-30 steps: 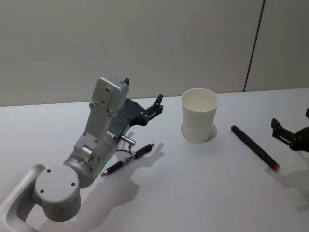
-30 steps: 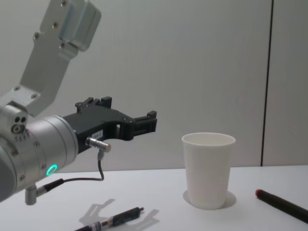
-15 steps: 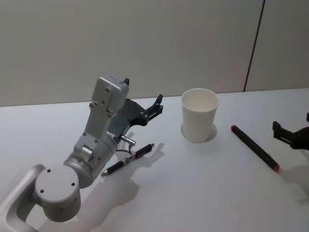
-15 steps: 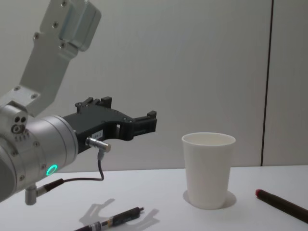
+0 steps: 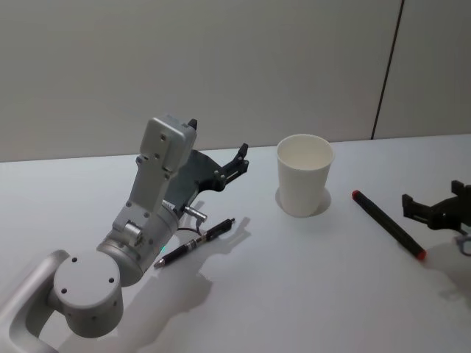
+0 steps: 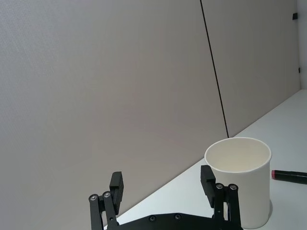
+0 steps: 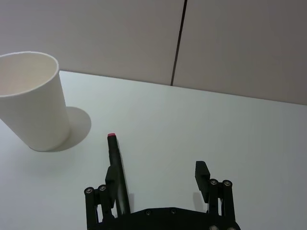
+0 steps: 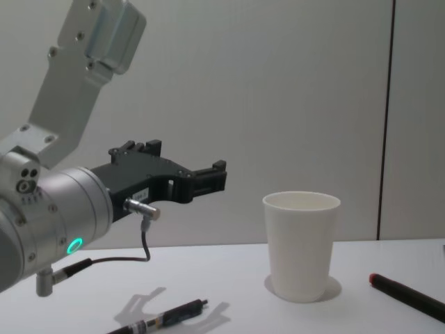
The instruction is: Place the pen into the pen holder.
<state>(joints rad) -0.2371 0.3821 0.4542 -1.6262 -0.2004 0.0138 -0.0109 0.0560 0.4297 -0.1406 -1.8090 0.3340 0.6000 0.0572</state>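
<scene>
Right claw [image 7: 157,172], spread apart, hovers by the red-tipped pen [image 5: 386,234] near the cup [image 5: 304,175]; left claw [image 6: 162,176], also apart, hangs raised.

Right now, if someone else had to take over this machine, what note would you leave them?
Left gripper: jaws open, empty, raised above the table, with the black ballpoint pen lying below it, left of the white paper cup.
Right gripper: jaws open, empty, beside the red-tipped black marker lying right of the cup.
Cup: upright, mid-table, nothing sticking out.
Done: nothing gripped yet.
Left: grasp a pen, lift it, drop it into the cup.
</scene>
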